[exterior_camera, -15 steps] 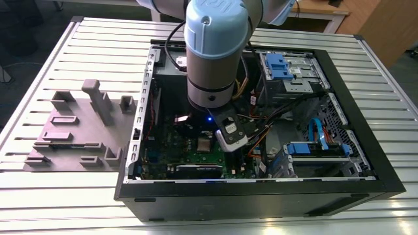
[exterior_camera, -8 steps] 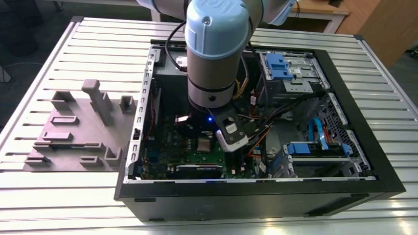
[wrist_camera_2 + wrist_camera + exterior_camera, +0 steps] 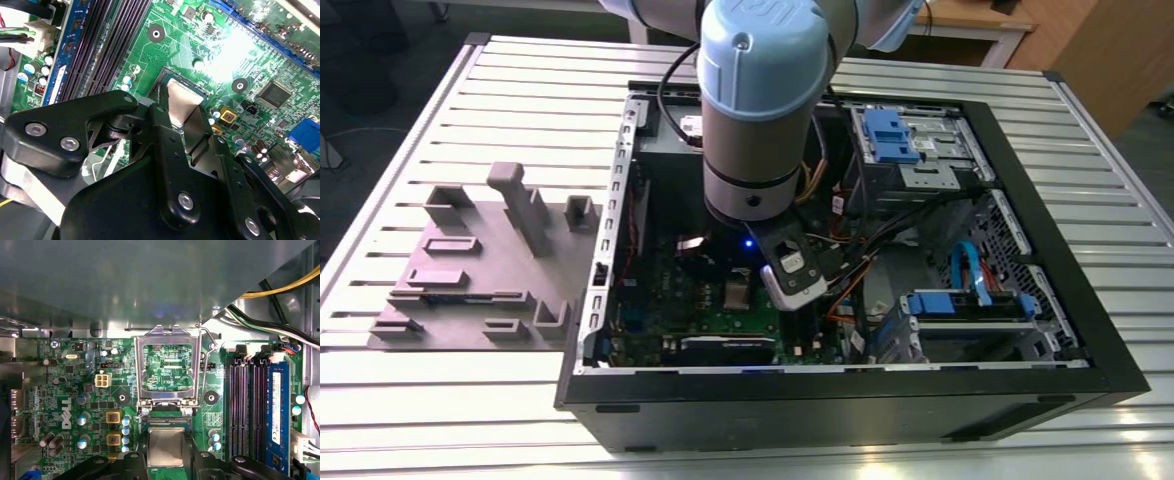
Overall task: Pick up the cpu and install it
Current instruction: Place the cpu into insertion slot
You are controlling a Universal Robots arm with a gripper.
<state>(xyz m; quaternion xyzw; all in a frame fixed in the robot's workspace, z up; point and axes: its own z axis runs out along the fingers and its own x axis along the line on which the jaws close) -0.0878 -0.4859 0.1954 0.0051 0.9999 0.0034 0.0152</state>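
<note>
Exterior view: I see the arm reaching down into the black computer case. The first wrist view adds the hinged metal frame, flipped open, with the cpu just beside its hinge, over the socket. The gripper has its fingers closed on the cpu's two opposite edges. The second wrist view adds the memory slots near that frame. Whether the cpu is seated, I cannot tell.

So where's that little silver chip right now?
In both wrist views the cpu sits right at the gripper, over the green motherboard, beside the flipped-open metal frame, inside the computer case.
</note>
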